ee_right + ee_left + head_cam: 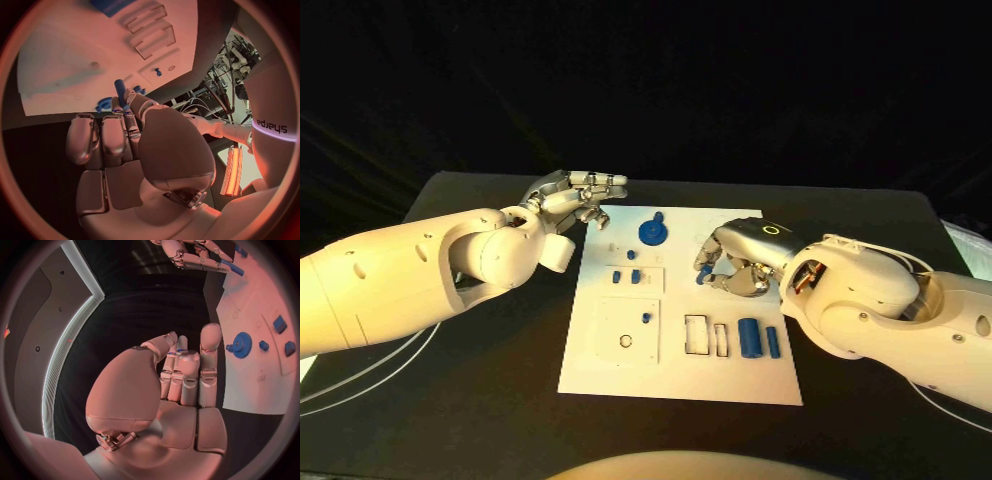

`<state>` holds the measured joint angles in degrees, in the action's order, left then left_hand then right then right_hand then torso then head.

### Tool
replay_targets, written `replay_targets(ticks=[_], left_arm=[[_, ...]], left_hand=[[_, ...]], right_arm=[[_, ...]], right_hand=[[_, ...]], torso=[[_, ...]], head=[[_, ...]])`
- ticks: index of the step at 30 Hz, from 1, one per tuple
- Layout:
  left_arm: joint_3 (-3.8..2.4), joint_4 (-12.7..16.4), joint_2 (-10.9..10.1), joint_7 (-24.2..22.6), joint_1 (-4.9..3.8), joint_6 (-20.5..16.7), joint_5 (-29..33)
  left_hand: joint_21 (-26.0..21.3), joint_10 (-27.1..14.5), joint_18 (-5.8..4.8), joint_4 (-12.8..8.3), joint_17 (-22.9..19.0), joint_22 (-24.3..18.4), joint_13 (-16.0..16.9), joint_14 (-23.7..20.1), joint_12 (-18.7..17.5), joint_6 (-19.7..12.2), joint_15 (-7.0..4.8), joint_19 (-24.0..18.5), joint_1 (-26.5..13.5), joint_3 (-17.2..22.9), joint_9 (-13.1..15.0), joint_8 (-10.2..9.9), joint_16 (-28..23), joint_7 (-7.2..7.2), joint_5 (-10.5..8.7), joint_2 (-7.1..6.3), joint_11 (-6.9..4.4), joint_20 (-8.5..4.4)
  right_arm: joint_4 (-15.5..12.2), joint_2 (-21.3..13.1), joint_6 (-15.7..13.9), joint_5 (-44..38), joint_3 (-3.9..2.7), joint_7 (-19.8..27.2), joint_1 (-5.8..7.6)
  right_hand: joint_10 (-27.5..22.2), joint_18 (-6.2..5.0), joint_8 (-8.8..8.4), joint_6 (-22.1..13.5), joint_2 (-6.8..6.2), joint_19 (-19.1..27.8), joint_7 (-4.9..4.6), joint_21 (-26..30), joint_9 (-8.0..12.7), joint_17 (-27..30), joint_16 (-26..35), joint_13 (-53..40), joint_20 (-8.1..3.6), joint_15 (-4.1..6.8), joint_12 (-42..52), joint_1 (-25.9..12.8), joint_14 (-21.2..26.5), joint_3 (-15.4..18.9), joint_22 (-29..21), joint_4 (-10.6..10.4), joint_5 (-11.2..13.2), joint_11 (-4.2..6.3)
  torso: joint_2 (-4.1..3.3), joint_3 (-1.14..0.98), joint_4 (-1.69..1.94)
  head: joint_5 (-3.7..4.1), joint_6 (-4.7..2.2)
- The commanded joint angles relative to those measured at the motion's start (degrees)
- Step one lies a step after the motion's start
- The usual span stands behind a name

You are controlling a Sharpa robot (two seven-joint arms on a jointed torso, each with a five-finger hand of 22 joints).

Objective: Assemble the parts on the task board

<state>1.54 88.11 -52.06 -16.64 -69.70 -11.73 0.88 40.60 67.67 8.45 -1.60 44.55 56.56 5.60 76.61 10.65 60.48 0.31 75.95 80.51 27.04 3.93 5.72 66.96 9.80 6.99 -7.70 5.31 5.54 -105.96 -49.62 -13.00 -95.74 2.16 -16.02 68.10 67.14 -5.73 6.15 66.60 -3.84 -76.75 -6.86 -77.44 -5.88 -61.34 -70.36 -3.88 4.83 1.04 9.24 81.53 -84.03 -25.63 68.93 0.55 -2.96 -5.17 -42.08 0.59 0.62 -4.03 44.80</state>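
While your right hand [737,262] pinches a blue pin [119,90] over the right edge of the task board [682,375], your left hand [577,198] hovers released off its top-left corner, near the blue gear [652,233] on the worktop's [488,400] board.

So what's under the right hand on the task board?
The right hand pinches a blue peg above the task board. Bare white board shows around it; whatever lies directly beneath the hand is covered.
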Motion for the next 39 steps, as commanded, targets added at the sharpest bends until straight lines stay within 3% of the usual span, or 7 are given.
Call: replay_targets(ticks=[1, 9, 14, 19, 21, 27, 39], left_arm=[[-0.03, 0.12, 0.21, -0.09, 0.02, 1.23, -0.17], [-0.03, 0.02, 0.4, -0.12, 0.02, 1.21, -0.17], [-0.03, 0.12, 0.6, -0.12, 0.02, 1.27, -0.17], [-0.03, 0.09, 0.66, -0.15, 0.02, 1.22, -0.17], [-0.03, 0.07, 0.71, -0.15, 0.02, 1.23, -0.17], [-0.03, 0.07, 0.93, -0.21, 0.02, 1.1, -0.17], [-0.03, 0.1, 0.94, -0.29, 0.02, 1.25, -0.17]], left_hand=[[-0.18, -0.32, 0.55, -0.23, -0.04, -0.06, 0.08, -0.36, 0.27, -0.31, -0.14, -0.34, 0.26, -0.06, -0.09, 0.09, -0.14, 0.09, -0.03, 0.2, -0.05, 0.11], [-0.18, -0.32, 0.55, -0.23, -0.04, -0.06, 0.08, -0.36, 0.27, -0.31, -0.14, -0.34, 0.26, -0.06, -0.09, 0.09, -0.14, 0.09, -0.03, 0.2, -0.05, 0.11], [-0.18, -0.34, 0.55, -0.22, -0.05, -0.06, 0.08, -0.37, 0.29, -0.32, -0.13, -0.35, 0.23, -0.08, -0.08, 0.09, -0.14, 0.09, -0.03, 0.21, -0.05, 0.12], [-0.2, -0.39, 0.55, -0.19, -0.1, -0.06, 0.09, -0.4, 0.34, -0.35, -0.11, -0.36, 0.16, -0.13, -0.08, 0.1, -0.14, 0.11, -0.04, 0.24, -0.03, 0.14], [-0.2, -0.39, 0.55, -0.19, -0.1, -0.06, 0.09, -0.4, 0.34, -0.35, -0.11, -0.36, 0.16, -0.13, -0.08, 0.1, -0.14, 0.11, -0.04, 0.24, -0.03, 0.14], [-0.2, -0.44, 0.55, -0.2, -0.09, -0.05, 0.09, -0.4, 0.36, -0.4, -0.1, -0.37, 0.14, -0.15, -0.09, 0.09, -0.12, 0.13, -0.04, 0.23, -0.02, 0.14], [-0.23, -0.99, 0.54, -0.29, -0.05, -0.02, 0.06, -0.43, 0.42, -1.0, 0.01, -0.4, 0.09, -0.26, -0.15, -0.12, 0.01, 0.32, -0.03, 0.25, 0.15, 0.22]], right_arm=[[-1.0, 1.24, -1.23, 2.16, -0.03, 1.58, -0.34], [-1.18, 5.96, -1.45, 2.67, 0.04, 3.11, -1.98], [-0.49, 8.05, -1.25, 2.9, 0.18, 4.07, -3.45], [0.18, 9.51, -0.96, 3.32, 0.22, 4.84, -4.74], [0.51, 10.07, -0.72, 3.29, 0.24, 5.06, -5.09], [2.25, 11.44, 0.25, 3.27, 0.49, 5.3, -5.52], [3.81, 13.1, 2.15, 2.8, 1.05, 4.8, -6.36]], right_hand=[[2.22, 0.99, 0.01, -0.01, 0.78, -0.36, -0.42, -0.28, -0.02, 0.03, -0.3, -0.14, 0.11, 0.13, -0.39, 1.31, -1.67, -0.4, -0.05, 0.09, -0.4, 1.71], [2.13, 0.98, -0.12, -0.18, 0.69, -0.3, -0.59, -0.29, -0.01, 0.13, -0.27, -0.11, 0.16, 0.04, -0.63, 1.3, -1.64, -0.6, -0.08, 0.27, -0.45, 1.58], [2.03, 0.95, -0.22, -0.31, 0.68, -0.19, -0.7, -0.23, 0.0, 0.19, -0.26, -0.09, 0.2, -0.03, -0.81, 1.22, -1.62, -0.73, -0.2, 0.34, -0.46, 1.48], [1.98, 0.94, -0.28, -0.38, 0.67, -0.14, -0.75, -0.2, 0.01, 0.29, -0.21, -0.09, 0.23, -0.07, -0.92, 1.18, -1.6, -0.8, -0.26, 0.39, -0.47, 1.44], [1.96, 0.93, -0.3, -0.4, 0.68, -0.1, -0.77, -0.18, 0.01, 0.27, -0.23, -0.08, 0.24, -0.09, -0.96, 1.18, -1.6, -0.84, -0.3, 0.42, -0.49, 1.42], [1.95, 0.92, -0.31, -0.42, 0.69, -0.08, -0.78, -0.17, 0.01, 0.33, -0.19, -0.08, 0.25, -0.1, -0.99, 1.18, -1.59, -0.87, -0.33, 0.44, -0.51, 1.41], [1.92, 0.89, -0.34, -0.45, 0.7, 0.02, -0.81, -0.09, 0.01, 0.42, -0.14, -0.08, 0.28, -0.12, -1.05, 1.15, -1.57, -0.92, -0.46, 0.47, -0.54, 1.38]], torso=[[-0.04, 0.01, 0.15], [0.02, 0.1, 0.08], [-0.09, 0.11, 0.31], [-0.07, 0.04, 0.0], [-0.1, 0.03, 0.09], [-0.04, 0.08, 0.16], [-0.06, -0.01, 0.07]], head=[[-0.11, -0.02], [-0.91, 0.24], [-1.1, 0.5], [-1.69, 0.66], [-1.72, 0.7], [-1.81, 0.83], [-2.04, 1.15]])
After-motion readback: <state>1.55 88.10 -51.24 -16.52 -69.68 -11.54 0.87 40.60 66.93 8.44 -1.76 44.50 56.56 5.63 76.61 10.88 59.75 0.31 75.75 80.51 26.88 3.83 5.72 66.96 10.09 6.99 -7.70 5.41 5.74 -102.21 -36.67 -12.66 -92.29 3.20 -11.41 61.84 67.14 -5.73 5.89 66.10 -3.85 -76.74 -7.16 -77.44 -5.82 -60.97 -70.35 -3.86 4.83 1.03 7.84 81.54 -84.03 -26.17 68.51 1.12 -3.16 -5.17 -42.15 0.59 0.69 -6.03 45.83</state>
